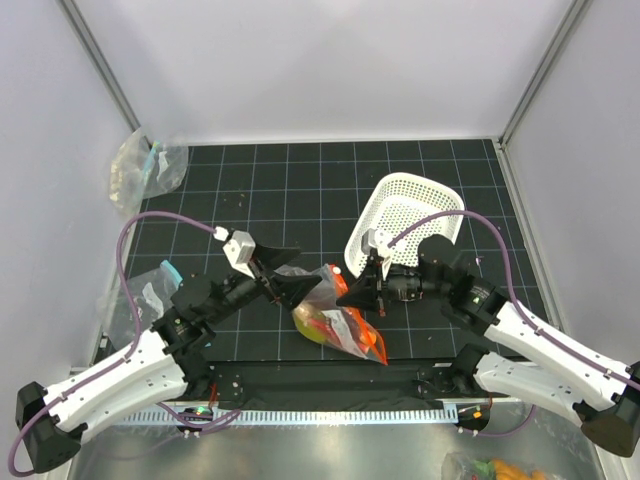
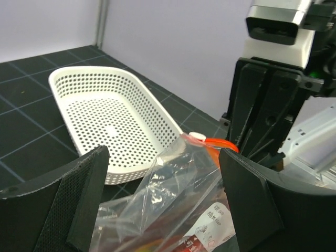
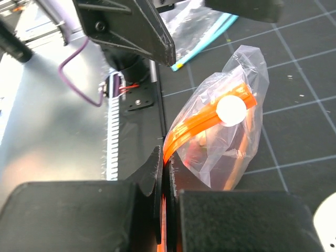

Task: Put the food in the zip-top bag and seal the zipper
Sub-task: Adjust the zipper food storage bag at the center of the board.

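Observation:
The clear zip-top bag (image 1: 335,318) hangs from my right gripper above the front middle of the mat. The food is inside it: a yellow piece (image 1: 312,326) and red and orange pieces (image 1: 356,332). My right gripper (image 1: 362,290) is shut on the red-orange zipper (image 3: 210,116). The strip runs out of its jaws toward a white slider (image 3: 231,109). My left gripper (image 1: 306,266) is open. Its fingers (image 2: 84,194) straddle the bag's crinkled upper part (image 2: 173,194) without pinching it. In the left wrist view the zipper (image 2: 220,144) shows beyond the bag.
An empty white lattice basket (image 1: 405,225) stands tilted behind the right gripper and also shows in the left wrist view (image 2: 105,115). Clear bags with teal trim lie at the far left (image 1: 145,165) and beside the left arm (image 1: 150,290). Another bag (image 1: 490,468) sits at the bottom right.

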Motion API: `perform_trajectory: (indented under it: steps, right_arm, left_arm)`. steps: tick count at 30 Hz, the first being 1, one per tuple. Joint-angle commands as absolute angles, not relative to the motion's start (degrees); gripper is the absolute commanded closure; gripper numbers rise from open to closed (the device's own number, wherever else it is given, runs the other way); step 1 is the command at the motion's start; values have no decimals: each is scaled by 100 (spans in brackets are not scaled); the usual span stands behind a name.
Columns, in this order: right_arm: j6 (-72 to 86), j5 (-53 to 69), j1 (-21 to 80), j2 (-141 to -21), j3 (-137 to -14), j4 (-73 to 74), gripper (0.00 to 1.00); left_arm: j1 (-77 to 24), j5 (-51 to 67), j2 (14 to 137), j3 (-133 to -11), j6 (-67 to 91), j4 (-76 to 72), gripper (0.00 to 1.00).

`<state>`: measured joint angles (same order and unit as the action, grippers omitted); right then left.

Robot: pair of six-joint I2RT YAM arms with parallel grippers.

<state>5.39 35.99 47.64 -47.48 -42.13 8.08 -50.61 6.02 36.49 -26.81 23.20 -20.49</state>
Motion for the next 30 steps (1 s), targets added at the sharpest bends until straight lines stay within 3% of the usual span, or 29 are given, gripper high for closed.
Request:
perform_trajectory:
  steps: [1, 5, 11, 16, 17, 19, 21, 26, 29, 30]
  right_arm:
    - [448, 4157, 4816, -4641, -4526, 483, 99]
    - [448, 4219, 4843, -4667, -4518, 483, 99]
    - [431, 4070, 4843, -4641, -4500, 457, 99]
    - [457, 3744, 4843, -4641, -4491, 475, 98]
    - [466, 3709, 4843, -4649, -4491, 483, 98]
    - [475, 3657, 4843, -4667, -4517, 519, 91]
    - [492, 3525, 4843, -4667, -4491, 527, 84]
    - [501, 3270, 4843, -4588, -4447, 518, 81]
    - [536, 3086, 4843, -4579, -4412, 483, 61]
    - [545, 3050, 4843, -4588, -4403, 457, 61]
  left_arm:
    - [-5063, 1195, 3673, -2707, 2223, -2601, 11]
    - [-5063, 1300, 3840, -2751, 2267, -2654, 10]
    - [-5071, 1819, 4332, -2953, 2399, -2681, 23]
    - [-5071, 2012, 4570, -3032, 2461, -2707, 55]
    - [-5063, 2039, 4579, -3032, 2487, -2716, 68]
    - [-5071, 1987, 4535, -3032, 2496, -2733, 81]
    - [-5063, 1899, 4396, -2953, 2505, -2751, 87]
    - [-5071, 1626, 4017, -2664, 2584, -2953, 90]
    - [-5063, 1565, 3867, -2584, 2610, -3050, 90]
    - [-5063, 1556, 3867, -2593, 2628, -3050, 90]
